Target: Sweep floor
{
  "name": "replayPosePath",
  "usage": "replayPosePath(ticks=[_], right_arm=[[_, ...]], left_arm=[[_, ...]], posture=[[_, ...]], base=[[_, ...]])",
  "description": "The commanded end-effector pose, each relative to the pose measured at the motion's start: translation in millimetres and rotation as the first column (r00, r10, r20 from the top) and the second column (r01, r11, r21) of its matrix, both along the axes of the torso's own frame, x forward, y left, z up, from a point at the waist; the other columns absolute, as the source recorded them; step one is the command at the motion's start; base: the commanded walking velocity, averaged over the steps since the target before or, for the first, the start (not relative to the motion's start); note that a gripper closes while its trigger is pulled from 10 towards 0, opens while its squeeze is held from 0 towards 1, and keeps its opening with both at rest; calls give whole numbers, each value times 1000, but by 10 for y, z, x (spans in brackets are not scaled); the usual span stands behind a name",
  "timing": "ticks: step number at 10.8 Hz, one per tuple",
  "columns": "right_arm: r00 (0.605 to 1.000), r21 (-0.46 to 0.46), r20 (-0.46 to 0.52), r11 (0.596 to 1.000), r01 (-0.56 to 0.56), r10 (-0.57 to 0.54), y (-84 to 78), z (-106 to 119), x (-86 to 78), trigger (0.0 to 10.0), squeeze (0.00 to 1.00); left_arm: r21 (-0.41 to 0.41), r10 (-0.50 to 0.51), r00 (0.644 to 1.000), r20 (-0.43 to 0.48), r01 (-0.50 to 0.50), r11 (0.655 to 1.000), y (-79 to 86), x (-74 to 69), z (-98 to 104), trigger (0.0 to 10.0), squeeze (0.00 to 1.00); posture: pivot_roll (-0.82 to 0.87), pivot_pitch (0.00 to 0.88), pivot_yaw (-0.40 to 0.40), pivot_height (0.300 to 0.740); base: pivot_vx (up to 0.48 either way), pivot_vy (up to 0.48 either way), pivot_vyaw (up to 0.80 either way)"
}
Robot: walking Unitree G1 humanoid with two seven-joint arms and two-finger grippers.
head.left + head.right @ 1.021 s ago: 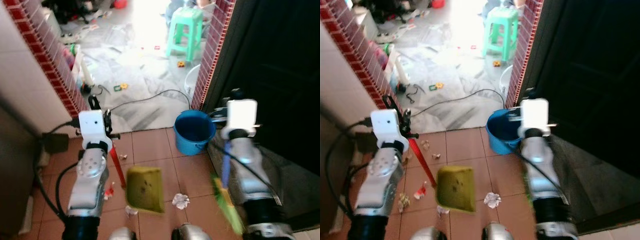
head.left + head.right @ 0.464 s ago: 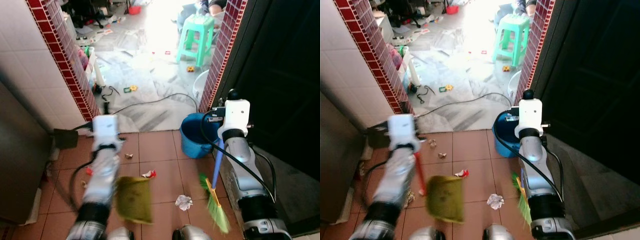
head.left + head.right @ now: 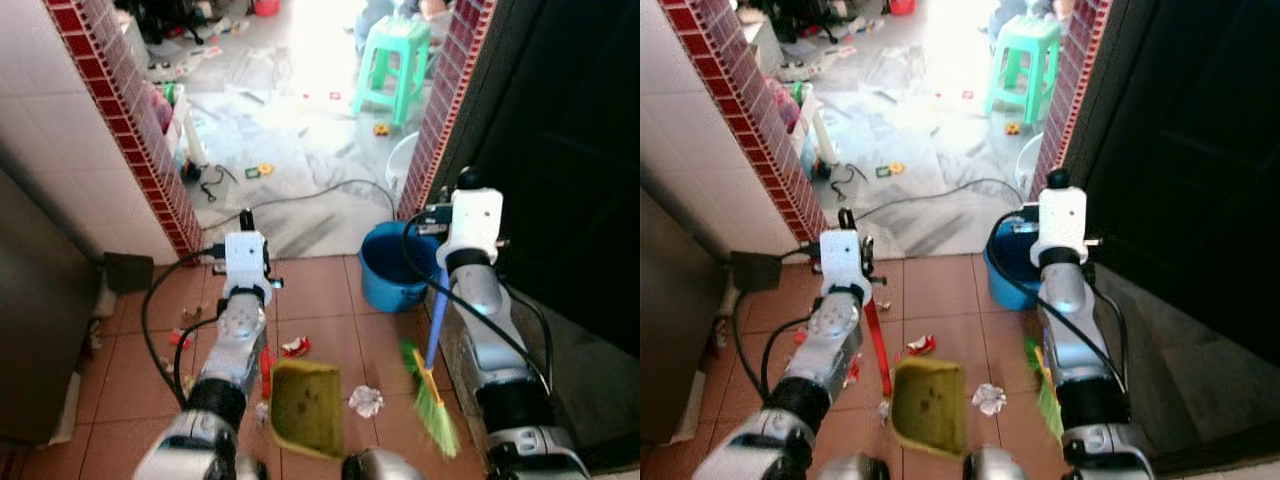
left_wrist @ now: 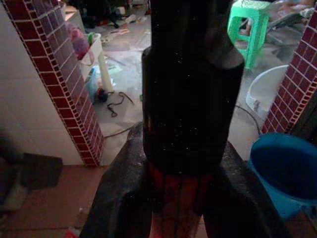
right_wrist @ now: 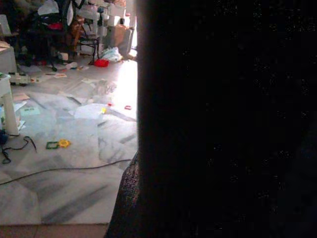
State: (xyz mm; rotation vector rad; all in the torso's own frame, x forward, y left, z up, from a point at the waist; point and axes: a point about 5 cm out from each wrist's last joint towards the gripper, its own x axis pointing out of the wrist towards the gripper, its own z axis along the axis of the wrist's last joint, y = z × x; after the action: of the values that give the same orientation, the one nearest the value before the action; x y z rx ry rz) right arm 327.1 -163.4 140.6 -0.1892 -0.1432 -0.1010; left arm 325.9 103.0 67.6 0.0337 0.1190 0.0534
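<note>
you are looking down from the robot's head at a terracotta tiled floor [image 3: 320, 300] in a doorway, with grey marble flooring beyond it. your left gripper [image 4: 185, 198] is clamped on the red handle [image 3: 878, 350] of a yellow-green dustpan [image 3: 308, 405]; in the left wrist view the two black fingers [image 4: 121, 198] press against the red shaft from either side. the handle's long axis runs from the gripper, held up near the doorway, down and back toward the robot's feet, and the pan sits low between the two arms with its open mouth facing up and slightly forward. your right arm holds a broom with a blue handle [image 3: 436, 320]; its long axis runs nearly straight down from the wrist to the green bristles [image 3: 432, 405], which hang just right of the pan. the right wrist view is dark, so you cannot tell how that gripper's fingers sit on the handle. a crumpled white paper [image 3: 366, 400] lies on the tile between the pan's right edge and the bristles, closest to the broom, so the right arm looks best placed to push it leftward into the pan. a red scrap [image 3: 296, 347] lies just ahead of the pan, and smaller bits lie to the left. a blue bucket [image 3: 392, 265] stands by the brick pillar [image 3: 440, 110], near the right arm.
</note>
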Motion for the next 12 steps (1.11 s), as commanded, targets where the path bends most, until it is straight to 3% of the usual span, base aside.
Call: replayPosePath(ticks=[1,6,9,11,12], right_arm=[[1000,6,9,1000,15,-15,2,64,42,10000,0],[995,235,-94,971,52,-31,65,-17,103,10000,0],[995,412,-80,911,-19,57,256,227,216,10000,0],[993,427,-32,900,-91,116,326,435,261,10000,0],[989,354,24,923,-148,149,327,561,268,10000,0]], left_arm=[[45,0,1000,31,-1,999,-7,33,42,10000,0],[17,-44,999,-32,45,999,-136,78,-49,10000,0],[17,-39,999,-32,40,999,-151,89,-63,10000,0],[11,-37,999,-33,37,999,-151,94,-65,10000,0],[14,-39,999,-26,39,999,-153,100,-55,10000,0]], posture=[[-124,63,5,740],[-147,71,5,740],[-152,69,1,740],[-151,66,2,740],[-151,60,5,740]], base=[[0,0,0],[0,0,0],[0,0,0],[0,0,0],[0,0,0]])
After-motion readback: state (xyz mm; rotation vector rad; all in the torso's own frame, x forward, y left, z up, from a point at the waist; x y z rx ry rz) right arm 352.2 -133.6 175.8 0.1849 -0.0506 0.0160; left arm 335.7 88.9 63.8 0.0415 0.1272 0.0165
